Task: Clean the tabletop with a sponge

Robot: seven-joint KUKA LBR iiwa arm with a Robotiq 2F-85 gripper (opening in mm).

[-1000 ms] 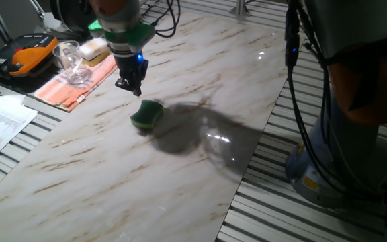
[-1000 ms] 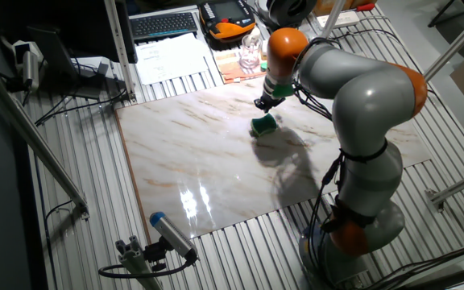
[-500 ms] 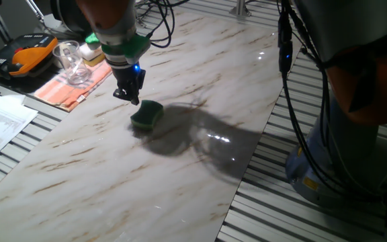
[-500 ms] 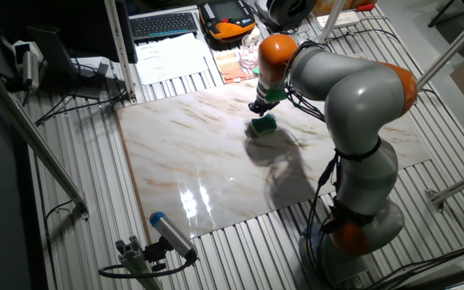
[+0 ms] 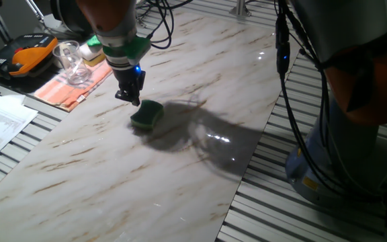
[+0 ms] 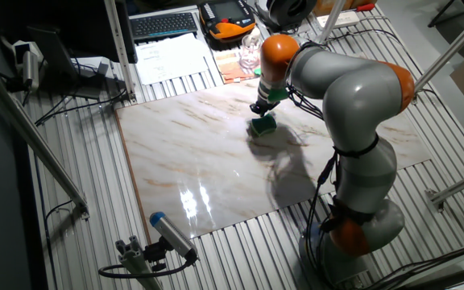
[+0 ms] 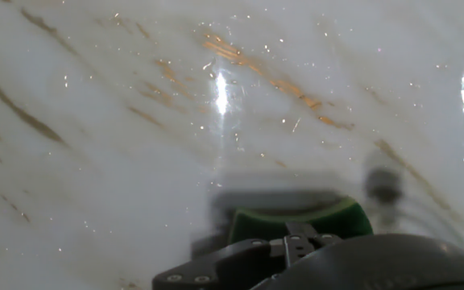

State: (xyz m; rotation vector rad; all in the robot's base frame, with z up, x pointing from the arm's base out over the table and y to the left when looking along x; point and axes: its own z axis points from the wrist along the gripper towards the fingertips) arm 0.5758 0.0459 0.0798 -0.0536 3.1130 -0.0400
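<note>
A white marble-look worktop [image 5: 200, 81] with thin brown veins lies on a grey slatted metal surface [image 5: 355, 222]. A small green sponge [image 5: 146, 115] with a darker green layer rests flat on the marble, nearer the edge that faces a cluster of objects than the opposite edge, and away from every corner. A grey robot arm with orange joints [image 6: 353, 89] reaches over the slab from its base beside one long edge. Its gripper [image 5: 130, 98] points down just beside the sponge, on the side toward the cluster, with its tip low and close to the sponge's rim. The jaws look drawn close together with nothing between them, but the pictures do not show clearly how far apart they stand, nor whether the tip touches the sponge or the marble. In the hand view, the curved green edge of the sponge [image 7: 300, 221] shows just past the dark body of the hand, with glossy marble beyond it. The arm's shadow falls across the slab past the sponge. Off the marble, on the slats beyond that near edge, lies an orange striped cloth [image 5: 72, 84] carrying a clear glass [image 5: 70, 62] and a pale yellow sponge block [image 5: 94, 48]. Further out sit an orange and black device [image 5: 22, 57] and printed paper sheets [image 5: 2, 124]. In the other fixed view a keyboard [image 6: 165, 24] lies beyond the papers.
</note>
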